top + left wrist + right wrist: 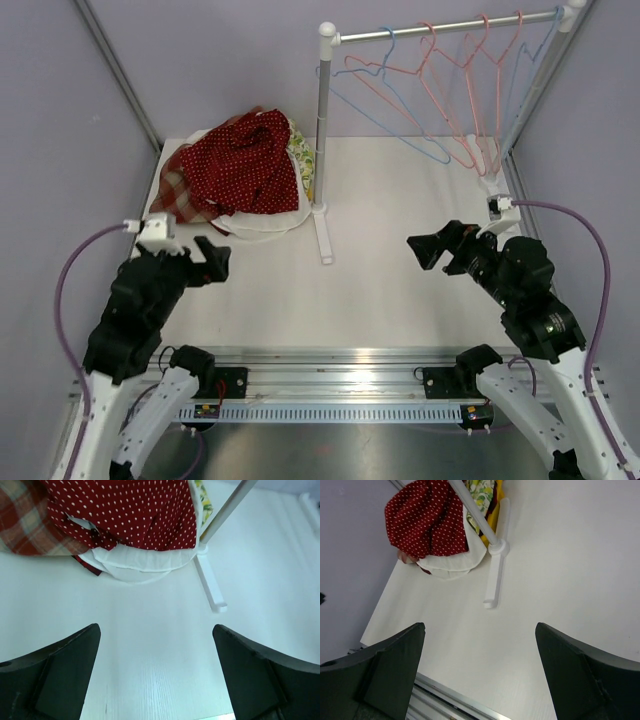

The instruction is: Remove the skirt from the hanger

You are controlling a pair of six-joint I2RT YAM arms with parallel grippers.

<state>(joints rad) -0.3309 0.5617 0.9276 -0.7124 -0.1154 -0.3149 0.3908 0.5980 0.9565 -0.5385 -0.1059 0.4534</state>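
A red skirt with white dots (245,165) lies crumpled on top of a clothes pile at the back left of the table, off any hanger; it also shows as the skirt (135,515) and the skirt (427,520). Several wire hangers (440,90), pink and blue, hang bare on the rack's rail at the back right. My left gripper (215,258) hovers in front of the pile, open and empty (155,630). My right gripper (425,250) hovers at the right, open and empty (480,627).
The rack's left pole (322,130) stands next to the pile, and its white foot (324,235) reaches toward me. Under the skirt lie a plaid cloth (175,190), a white garment (265,222) and a yellow-green floral one (303,155). Walls close in on both sides.
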